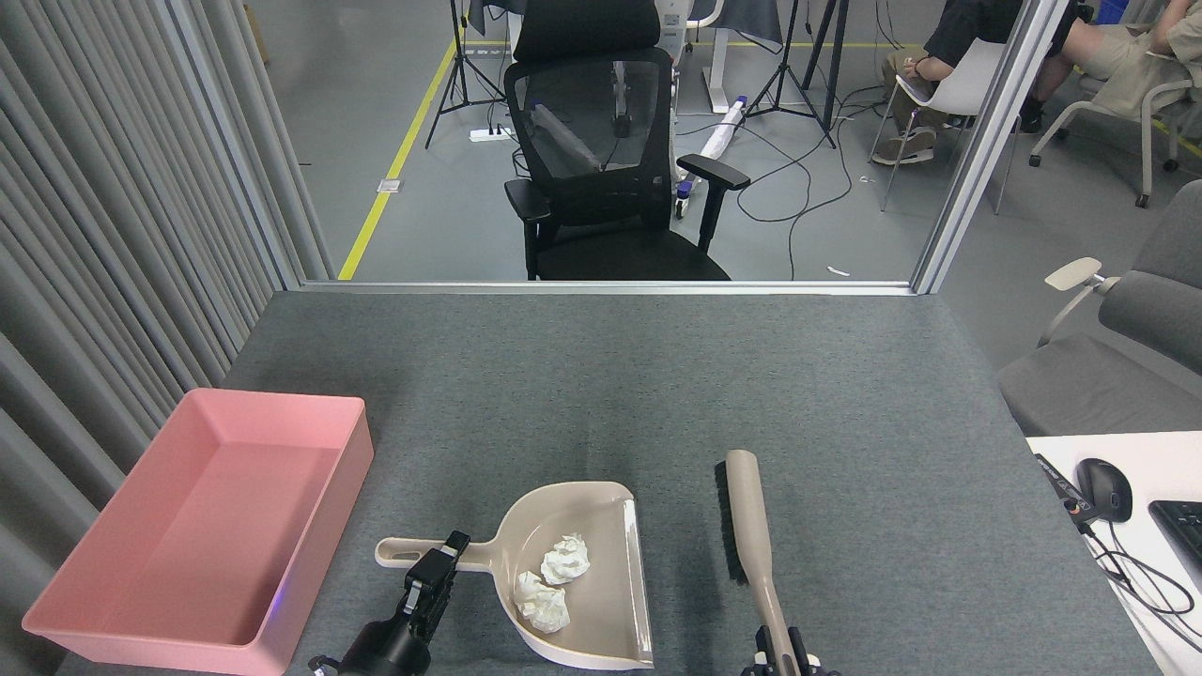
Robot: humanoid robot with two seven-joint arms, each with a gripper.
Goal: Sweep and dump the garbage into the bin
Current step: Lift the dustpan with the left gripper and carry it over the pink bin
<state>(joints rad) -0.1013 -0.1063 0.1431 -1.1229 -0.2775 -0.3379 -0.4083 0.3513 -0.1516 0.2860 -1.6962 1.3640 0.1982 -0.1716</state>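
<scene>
Lower centre of the frame: beige dustpan on the grey table, its handle pointing left into the left gripper, which is closed around that handle, presumably so the pan can be lifted. Inside the pan: the garbage, two crumpled white paper wads lying side by side near its back wall, both clear of the table. Just right of the pan, apart from it: brush, bristles facing the pan, its handle running down into the right gripper at the bottom edge; the gripper appears clamped on it. Lower left: pink bin, holding nothing visible, near the pan for a short carry and tip.
</scene>
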